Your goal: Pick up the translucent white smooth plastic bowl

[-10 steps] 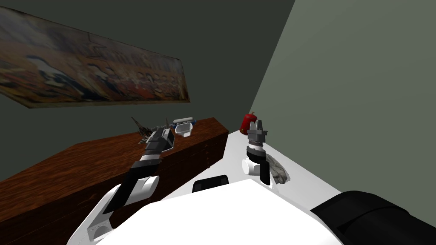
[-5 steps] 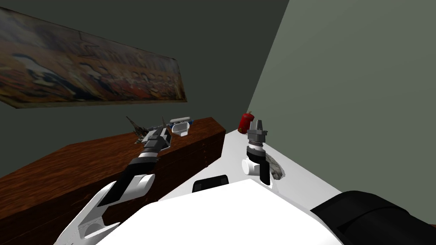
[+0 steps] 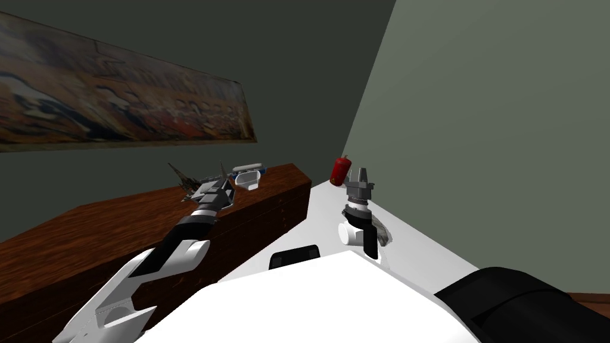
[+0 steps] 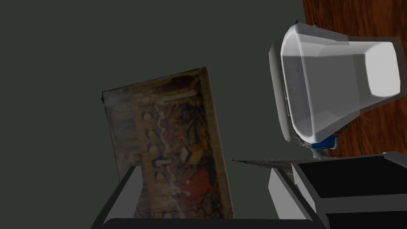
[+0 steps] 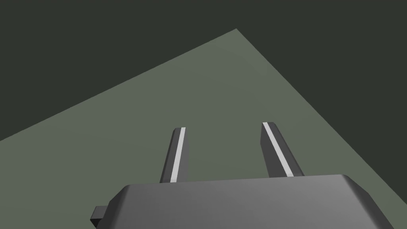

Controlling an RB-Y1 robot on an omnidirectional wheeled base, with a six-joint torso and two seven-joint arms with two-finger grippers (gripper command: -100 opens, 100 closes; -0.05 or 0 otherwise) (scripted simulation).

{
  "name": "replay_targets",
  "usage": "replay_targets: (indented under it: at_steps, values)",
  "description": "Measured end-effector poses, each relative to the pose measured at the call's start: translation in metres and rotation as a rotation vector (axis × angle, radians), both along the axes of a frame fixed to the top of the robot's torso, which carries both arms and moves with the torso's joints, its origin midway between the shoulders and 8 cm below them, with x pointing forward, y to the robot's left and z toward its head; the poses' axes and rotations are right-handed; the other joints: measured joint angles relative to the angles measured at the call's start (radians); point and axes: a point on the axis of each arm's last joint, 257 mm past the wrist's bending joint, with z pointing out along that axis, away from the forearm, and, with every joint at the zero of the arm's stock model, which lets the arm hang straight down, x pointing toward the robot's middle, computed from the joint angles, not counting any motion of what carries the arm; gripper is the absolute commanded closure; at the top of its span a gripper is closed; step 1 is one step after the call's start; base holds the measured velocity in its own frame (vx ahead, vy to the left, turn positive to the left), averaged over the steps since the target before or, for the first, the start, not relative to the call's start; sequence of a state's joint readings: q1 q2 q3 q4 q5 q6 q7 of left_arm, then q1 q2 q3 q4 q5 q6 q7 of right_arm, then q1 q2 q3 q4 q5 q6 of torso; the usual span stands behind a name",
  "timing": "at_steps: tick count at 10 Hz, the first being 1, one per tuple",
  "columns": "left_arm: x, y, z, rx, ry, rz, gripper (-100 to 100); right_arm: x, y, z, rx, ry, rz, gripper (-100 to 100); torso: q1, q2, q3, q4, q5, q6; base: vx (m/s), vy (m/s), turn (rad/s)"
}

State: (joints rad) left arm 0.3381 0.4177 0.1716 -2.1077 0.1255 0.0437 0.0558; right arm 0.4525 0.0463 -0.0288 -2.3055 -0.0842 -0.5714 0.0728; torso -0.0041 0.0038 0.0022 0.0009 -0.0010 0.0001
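Since a second ago everything in my head view has slid a little to one side. That is my own turning, not the things moving. My left arm has stretched farther out and lies lower along the wood.

A dark grey-green wall (image 3: 310, 59) meets a paler green one (image 3: 506, 119) at a corner, and a long painting (image 3: 119, 107) hangs on the dark wall. Below the painting runs a brown wooden top (image 3: 119, 220), with a white floor below it, past its end.

My left pincer (image 4: 203, 171) hovers over the wood, spread wide and holding nothing. The translucent white bowl (image 4: 338, 83) stands upright on the wood, just beyond one finger (image 4: 283, 195) and outside the gap. A blue-and-white thing (image 3: 249, 168) sits right behind the bowl, and a dark spiky object (image 3: 183, 180) is nearby.

My right pincer (image 3: 358, 174) is raised over the floor, parted and empty, next to a red canister (image 3: 339, 171).
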Motion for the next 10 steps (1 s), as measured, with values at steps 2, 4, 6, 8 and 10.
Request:
replay_targets:
  at_steps: [2,4,6,8,10]
  values:
    - [0.005,0.013,-0.007,-0.016,0.048,0.012,-100,0.0,0.0,0.0,0.0,0.0,0.0,0,0.0,-0.001,-0.001,0.0,0.0,0.0,-0.032,-0.063,-0.053]
    - [0.009,0.024,-0.012,-0.033,0.091,0.025,-100,0.0,0.0,0.0,0.0,0.0,0.0,0,0.001,-0.001,-0.001,0.0,0.0,0.0,-0.033,-0.057,-0.053]
    - [0.011,0.031,-0.018,-0.046,0.128,0.038,-100,0.0,0.0,0.0,0.0,0.0,0.0,0,0.003,-0.002,-0.001,-0.001,0.001,0.0,-0.009,-0.026,-0.031]
    - [0.017,0.042,-0.021,-0.062,0.166,0.053,-100,0.0,0.0,0.0,0.0,0.0,0.0,0,0.002,-0.003,-0.002,-0.001,0.001,0.0,-0.023,-0.052,-0.053]
    - [0.02,0.057,-0.026,-0.081,0.212,0.072,-100,0.0,0.0,0.0,0.0,0.0,0.0,0,0.001,-0.002,-0.001,-0.001,0.0,0.0,-0.01,-0.055,-0.046]
